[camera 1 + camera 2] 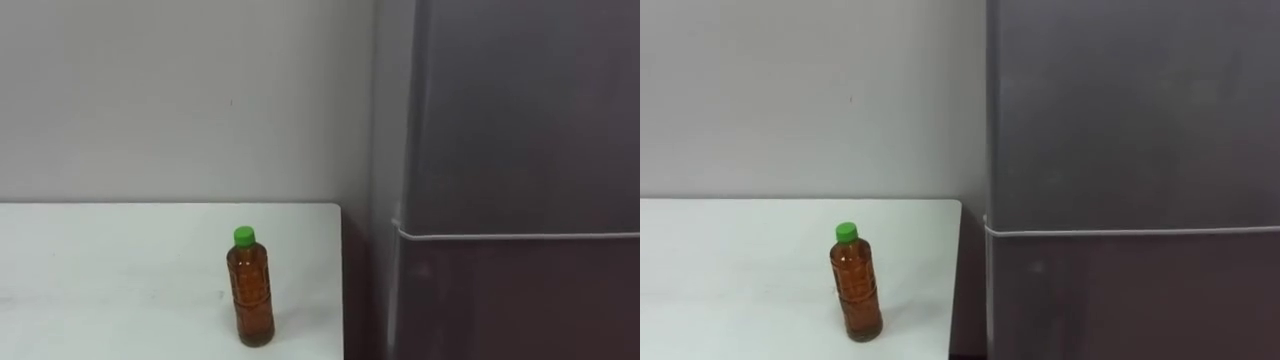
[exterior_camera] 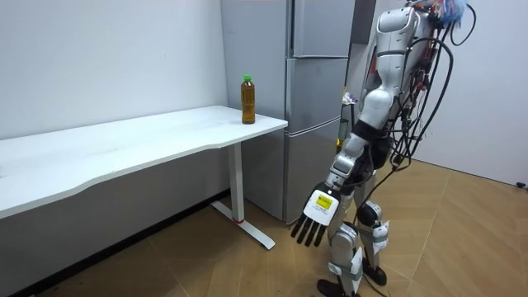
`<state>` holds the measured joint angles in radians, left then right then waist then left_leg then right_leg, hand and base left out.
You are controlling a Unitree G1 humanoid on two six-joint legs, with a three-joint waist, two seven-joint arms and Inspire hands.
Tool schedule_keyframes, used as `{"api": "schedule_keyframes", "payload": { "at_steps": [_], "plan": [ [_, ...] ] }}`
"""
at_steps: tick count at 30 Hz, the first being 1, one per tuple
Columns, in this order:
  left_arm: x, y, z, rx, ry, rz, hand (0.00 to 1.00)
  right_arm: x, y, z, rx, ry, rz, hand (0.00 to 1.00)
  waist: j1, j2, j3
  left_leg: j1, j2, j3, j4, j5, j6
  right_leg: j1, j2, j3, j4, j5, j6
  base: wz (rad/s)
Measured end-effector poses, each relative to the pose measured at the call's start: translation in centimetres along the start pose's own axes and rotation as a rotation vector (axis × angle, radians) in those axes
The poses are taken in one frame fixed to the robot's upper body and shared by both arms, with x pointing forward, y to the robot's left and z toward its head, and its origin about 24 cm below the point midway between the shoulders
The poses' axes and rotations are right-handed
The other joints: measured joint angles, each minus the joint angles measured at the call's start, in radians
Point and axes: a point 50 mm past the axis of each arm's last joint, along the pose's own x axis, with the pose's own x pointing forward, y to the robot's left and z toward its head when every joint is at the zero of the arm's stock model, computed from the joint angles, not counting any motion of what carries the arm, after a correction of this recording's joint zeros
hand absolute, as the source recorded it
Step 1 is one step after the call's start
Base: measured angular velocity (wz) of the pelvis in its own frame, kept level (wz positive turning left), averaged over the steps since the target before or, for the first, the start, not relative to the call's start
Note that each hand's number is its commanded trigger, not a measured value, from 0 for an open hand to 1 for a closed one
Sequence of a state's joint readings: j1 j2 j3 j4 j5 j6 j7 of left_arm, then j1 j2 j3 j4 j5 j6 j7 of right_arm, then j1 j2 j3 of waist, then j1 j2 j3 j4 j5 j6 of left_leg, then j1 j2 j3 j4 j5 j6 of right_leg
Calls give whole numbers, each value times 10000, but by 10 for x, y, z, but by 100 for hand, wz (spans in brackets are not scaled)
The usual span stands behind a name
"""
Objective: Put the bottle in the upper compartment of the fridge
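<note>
A clear bottle [image 1: 251, 291] of brown liquid with a green cap stands upright on the white table [image 1: 120, 270], close to the table's right end. In the room view the bottle [image 2: 247, 100] is near the table end beside the grey fridge [image 2: 318, 91]. The fridge's upper door [image 1: 520, 110] and lower door [image 1: 520, 300] are both shut, with a pale seam between them. I stand in front of the fridge, a step back from it. My left hand [image 2: 318, 216] hangs low beside my leg, fingers straight and holding nothing.
A plain light wall [image 1: 180, 100] rises behind the table. The table [image 2: 124, 148] is long and runs off toward the room view's left, with a white leg and foot [image 2: 239, 206] under its end. The floor [image 2: 206, 264] is wood.
</note>
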<state>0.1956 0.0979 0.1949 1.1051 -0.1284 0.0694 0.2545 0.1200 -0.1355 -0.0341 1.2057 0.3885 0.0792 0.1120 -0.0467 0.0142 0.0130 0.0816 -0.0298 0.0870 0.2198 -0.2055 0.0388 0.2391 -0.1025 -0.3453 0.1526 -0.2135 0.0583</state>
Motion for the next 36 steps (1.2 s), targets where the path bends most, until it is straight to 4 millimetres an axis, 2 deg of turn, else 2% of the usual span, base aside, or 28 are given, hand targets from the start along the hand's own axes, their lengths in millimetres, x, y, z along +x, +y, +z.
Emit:
{"api": "schedule_keyframes", "payload": {
  "at_steps": [6,10,12,15,16,18,23,24,26,28,29,33,36],
  "plan": [
    [1,4,9,-316,-449,489,0,0,-3,2,-177,-74,-75,0,18,54,-9,-16,-9,-50,13,-3,1,-68,1,57,-3,-3,0,-1],
    [1,9,18,-1659,-512,920,0,-1,-7,2,-202,-162,-194,0,8,45,-28,-29,-36,-36,30,22,11,-84,-10,144,-33,-13,3,-2],
    [1,11,26,-2408,-671,1049,0,-1,-7,2,-205,-179,-190,0,8,19,-62,-59,-69,-23,33,31,18,-110,-19,139,-33,-16,7,0],
    [0,13,45,-3243,-1293,1112,0,-2,-8,1,-328,-169,-192,0,58,41,-165,-110,-118,-69,36,35,23,-143,-20,159,-37,-20,14,1],
    [-2,16,56,-3639,-1755,1144,0,-2,-10,1,-357,-192,-184,0,122,-46,-192,-154,-122,-58,46,37,25,-167,-20,165,-35,-20,14,4],
    [-7,18,75,-4023,-2550,1176,0,-3,-13,1,-497,-200,-281,0,253,5,-229,-163,-122,-58,64,37,26,-168,-17,202,-21,-19,13,4],
    [-19,24,117,-4697,-4159,1285,0,-3,-16,4,-415,-441,-300,0,306,12,-206,-200,-86,-75,180,8,35,-129,-6,86,39,-11,3,3],
    [-21,26,122,-4840,-4354,1334,0,-4,-16,5,-341,-465,-304,0,278,84,-235,-212,-67,-79,196,4,34,-140,-4,56,51,-10,1,6],
    [-35,33,147,-5590,-5505,1545,0,-4,-18,5,-188,-528,-430,0,252,100,-227,-332,-6,-154,274,-37,43,-199,-5,-60,56,-3,-8,7],
    [-43,35,161,-5899,-6185,1674,0,-4,-18,6,-192,-556,-462,0,273,139,-207,-368,1,-155,295,-36,46,-285,-9,-27,152,-1,-9,-3],
    [-46,36,167,-6071,-6428,1728,0,-4,-17,7,-186,-591,-434,0,294,226,-218,-365,1,-152,297,-36,46,-295,-9,31,209,-1,-9,-13],
    [-66,41,190,-6602,-7588,1644,0,-3,-12,8,-171,-707,-279,0,287,264,-151,-396,-22,-137,299,-33,47,-306,-6,71,207,4,-13,-3],
    [-82,45,205,-6943,-8502,1463,0,-3,-12,9,-294,-707,-244,0,303,280,-157,-455,-22,-185,336,-34,47,-333,-6,20,192,5,-12,6]
  ]
}}
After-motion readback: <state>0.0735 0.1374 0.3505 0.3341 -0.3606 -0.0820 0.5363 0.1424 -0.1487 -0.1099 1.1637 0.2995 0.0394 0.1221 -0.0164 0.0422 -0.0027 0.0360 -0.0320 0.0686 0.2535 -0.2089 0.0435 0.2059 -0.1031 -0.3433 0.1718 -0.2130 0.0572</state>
